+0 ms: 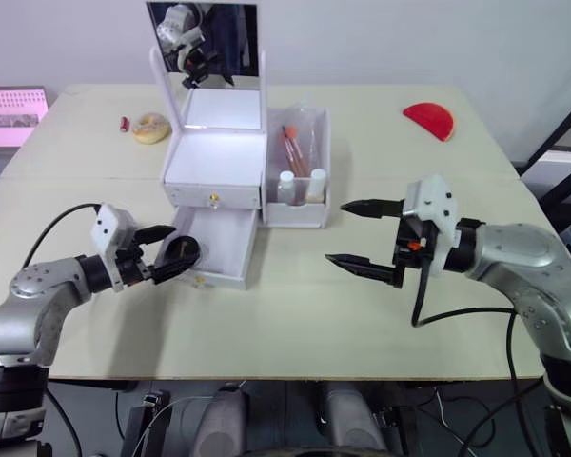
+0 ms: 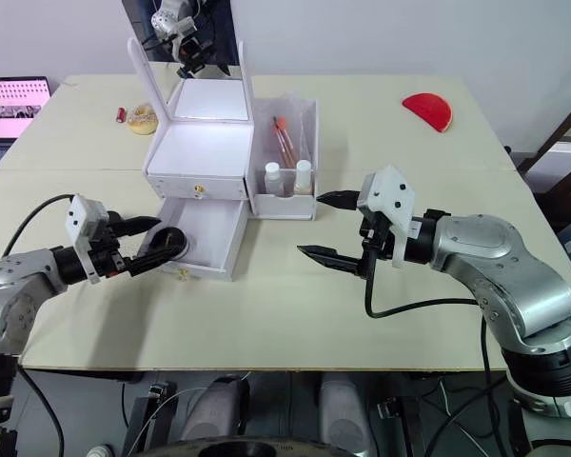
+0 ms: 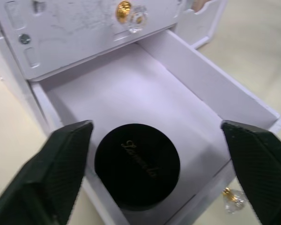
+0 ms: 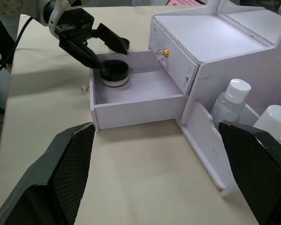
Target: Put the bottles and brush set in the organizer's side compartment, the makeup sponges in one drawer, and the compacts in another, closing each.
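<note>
Black compact (image 3: pixel 137 165) sits in the open drawer (image 4: pixel 145 96) between the left gripper (image 3: pixel 154 173)'s wide fingers, apparently just placed, while the right gripper (image 1: pixel 362 233) waits wide apart.

Pale beige table (image 1: pixel 381 286), plain light wall (image 1: pixel 409 38) behind, pink-screened laptop (image 1: pixel 12 114) at far left

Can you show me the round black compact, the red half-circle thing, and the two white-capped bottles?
Round black compact (image 3: pixel 137 165), left wrist view, lid centre.
Red half-circle thing (image 1: pixel 429 120), left eye view, middle.
White-capped bottles (image 4: pixel 230 102), right wrist view, nearer bottle's body.
</note>
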You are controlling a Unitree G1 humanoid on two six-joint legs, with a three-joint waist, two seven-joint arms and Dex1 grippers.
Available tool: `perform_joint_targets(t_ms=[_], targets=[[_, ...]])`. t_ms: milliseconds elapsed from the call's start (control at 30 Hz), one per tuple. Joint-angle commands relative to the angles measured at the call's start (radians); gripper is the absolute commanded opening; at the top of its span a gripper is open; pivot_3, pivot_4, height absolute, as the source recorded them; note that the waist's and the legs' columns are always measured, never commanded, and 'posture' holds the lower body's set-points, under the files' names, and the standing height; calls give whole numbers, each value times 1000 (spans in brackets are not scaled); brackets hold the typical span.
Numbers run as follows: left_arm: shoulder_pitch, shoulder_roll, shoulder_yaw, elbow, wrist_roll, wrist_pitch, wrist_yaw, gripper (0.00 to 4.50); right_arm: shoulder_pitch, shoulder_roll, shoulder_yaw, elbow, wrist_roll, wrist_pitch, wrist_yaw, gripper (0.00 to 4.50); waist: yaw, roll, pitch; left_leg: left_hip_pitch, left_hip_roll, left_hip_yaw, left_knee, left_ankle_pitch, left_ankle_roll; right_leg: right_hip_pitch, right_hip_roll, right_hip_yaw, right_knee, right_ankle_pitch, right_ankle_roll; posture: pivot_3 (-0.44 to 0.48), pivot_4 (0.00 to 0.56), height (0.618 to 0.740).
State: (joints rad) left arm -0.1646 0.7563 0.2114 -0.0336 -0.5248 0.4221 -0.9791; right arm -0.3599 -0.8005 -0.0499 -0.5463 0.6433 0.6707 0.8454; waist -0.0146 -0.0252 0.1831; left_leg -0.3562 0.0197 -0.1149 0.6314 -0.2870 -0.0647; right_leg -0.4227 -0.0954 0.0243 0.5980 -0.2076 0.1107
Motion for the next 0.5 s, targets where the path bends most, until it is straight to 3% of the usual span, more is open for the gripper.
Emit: perform_joint_targets(t_ms=[33,233,400,500], targets=[[-15,6,29,-23,-30,39,8,4464,-12,1,-23,-15,9,-14,1,4500,0,0,0,0,0,0,0,0,0,0,0,0,0,0,0,0,150,739],[-6,31,100,-63,-82,82,16,4464,-18,3,-19,-2,3,-21,9,4500,-1,0,0,0,0,0,0,0,0,0,0,0,0,0,0,0,150,739],[76,129,290,-111,-169,176,-6,4464,9,-34,-67,36,-4,-36,43,4500,-6,0,0,0,0,0,-1,0,0,-1,0,0,0,0,0,0,150,739],[175,189,429,-101,-160,190,-28,4464,52,-45,-116,78,-5,-61,64,4500,-5,0,0,-1,0,0,-1,0,0,-1,0,0,-1,-1,1,0,150,739]])
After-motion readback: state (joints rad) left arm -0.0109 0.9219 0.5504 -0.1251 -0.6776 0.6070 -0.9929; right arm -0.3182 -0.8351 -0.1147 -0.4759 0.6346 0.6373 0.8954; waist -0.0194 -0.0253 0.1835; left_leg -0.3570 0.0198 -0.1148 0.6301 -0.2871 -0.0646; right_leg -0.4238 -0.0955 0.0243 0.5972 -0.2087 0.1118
